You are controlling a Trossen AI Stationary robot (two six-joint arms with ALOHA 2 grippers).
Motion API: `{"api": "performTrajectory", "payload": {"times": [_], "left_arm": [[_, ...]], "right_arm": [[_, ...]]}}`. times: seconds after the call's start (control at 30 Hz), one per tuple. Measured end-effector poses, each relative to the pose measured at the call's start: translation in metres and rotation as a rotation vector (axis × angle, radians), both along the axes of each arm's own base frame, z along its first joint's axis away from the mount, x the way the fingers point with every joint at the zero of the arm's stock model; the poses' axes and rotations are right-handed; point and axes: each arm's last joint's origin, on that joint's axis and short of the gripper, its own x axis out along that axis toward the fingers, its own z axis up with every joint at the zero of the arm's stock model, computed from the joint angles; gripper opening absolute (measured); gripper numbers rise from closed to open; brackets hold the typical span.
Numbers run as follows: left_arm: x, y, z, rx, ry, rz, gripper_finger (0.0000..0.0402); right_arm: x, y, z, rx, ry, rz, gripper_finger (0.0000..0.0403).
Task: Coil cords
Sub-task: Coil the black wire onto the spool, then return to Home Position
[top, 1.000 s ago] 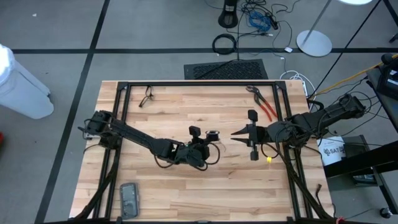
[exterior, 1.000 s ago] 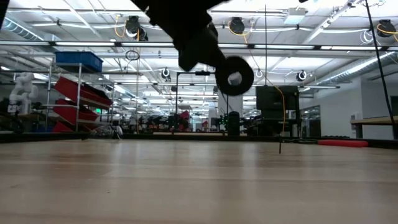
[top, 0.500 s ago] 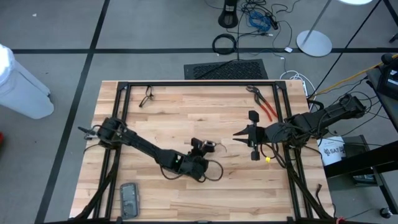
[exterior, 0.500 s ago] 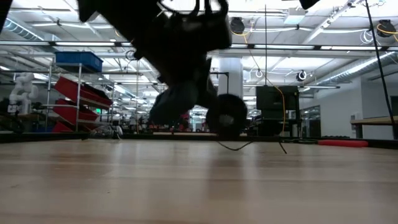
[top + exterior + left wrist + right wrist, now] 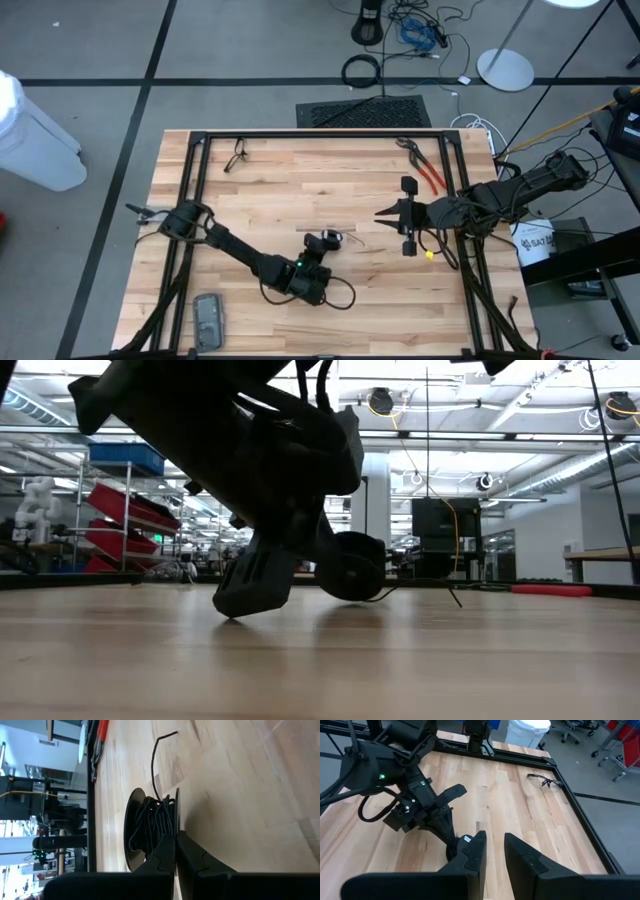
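The cord is thin and black, wound on a small black spool near the table's middle. A pale end piece shows on the spool. The cord's free tail trails off along the wood. My left gripper is shut on the spool and slants down from the table's left. In the low view the spool reaches down to the table top. My right gripper hangs to the spool's right, above the table. Its fingers are open, with nothing between them. My left gripper pinches the rim of one spool flange between its two fingers. The fingers come from the table's left, slanting down. The wound cord sits just beyond the fingertips. The spool's lower edge is down at the table top.
Red-handled pliers lie at the far right and a pair of glasses at the far left. A dark flat device lies near the front left corner and a small yellow bit by the right rail. Black frame rails border the table.
My left gripper has sunk toward the table and drawn toward the near edge, rolling as it went and staying shut on the spool. The spool has come from hanging clear down to the table top, and the cord's tail now lies on the wood.
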Motion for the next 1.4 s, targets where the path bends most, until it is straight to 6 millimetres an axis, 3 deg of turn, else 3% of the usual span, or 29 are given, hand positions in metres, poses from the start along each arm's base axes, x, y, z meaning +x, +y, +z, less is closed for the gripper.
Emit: {"api": "performTrajectory", "payload": {"times": [0.17,0.53,0.87,1.0,1.17,1.4], "left_arm": [[0.000,0.001,-0.005,-0.027,0.025,-0.017,0.0010],[-0.001,-0.002,-0.004,-0.072,0.010,-0.012,0.0130],[-0.007,-0.006,0.032,-0.229,-0.075,-0.024,0.0153],[-0.011,-0.011,0.035,-0.225,-0.064,-0.037,0.0153],[-0.018,-0.014,0.054,-0.165,-0.135,0.002,0.0153],[-0.038,-0.005,0.113,-0.291,-0.342,0.118,0.0152]], "right_arm": [[0.000,0.000,0.000,0.000,0.000,0.000,0.0054],[0.000,0.000,0.000,0.000,0.000,0.001,0.0055],[0.000,0.000,0.000,0.001,0.001,0.001,0.0055],[0.000,0.000,0.000,0.001,0.002,0.001,0.0055],[0.000,0.000,-0.001,-0.004,0.013,0.001,0.0055],[-0.001,0.000,-0.002,-0.001,0.020,0.004,0.0054]]}}
